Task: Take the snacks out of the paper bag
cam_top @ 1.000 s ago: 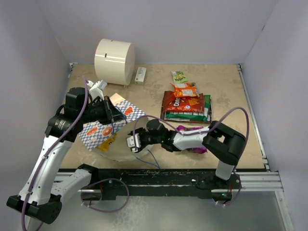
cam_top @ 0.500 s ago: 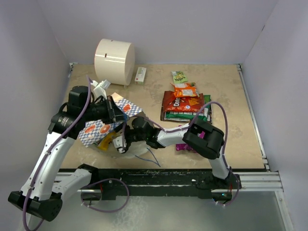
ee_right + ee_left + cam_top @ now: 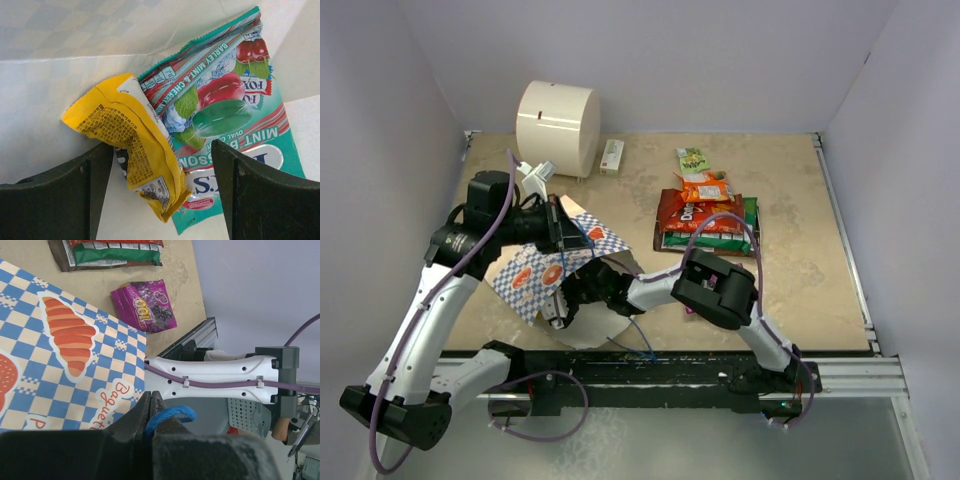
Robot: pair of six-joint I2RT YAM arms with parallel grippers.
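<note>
The paper bag (image 3: 525, 272) is blue-and-white checkered and lies tilted at the left. My left gripper (image 3: 560, 225) is shut on its blue cord handle (image 3: 170, 415) and holds that edge up; the bag's printed side (image 3: 65, 355) takes up the left part of the left wrist view. My right gripper (image 3: 558, 303) reaches into the bag's mouth. It is open (image 3: 165, 195), with a crumpled yellow packet (image 3: 130, 150) between its fingers and a teal mint packet (image 3: 225, 115) behind, both on the cream lining (image 3: 45, 100). Other snacks lie outside in a pile (image 3: 708, 215), and a purple packet (image 3: 145, 307) lies on the table.
A big cream cylinder (image 3: 558, 127) stands at the back left with a small white-and-red box (image 3: 611, 157) beside it. A green packet (image 3: 693, 160) lies behind the pile. The right arm (image 3: 715, 288) stretches across the front of the table.
My right gripper has moved left and gone into the bag's mouth. My left gripper has barely moved and still holds the bag's edge up. The yellow packet no longer shows from above.
</note>
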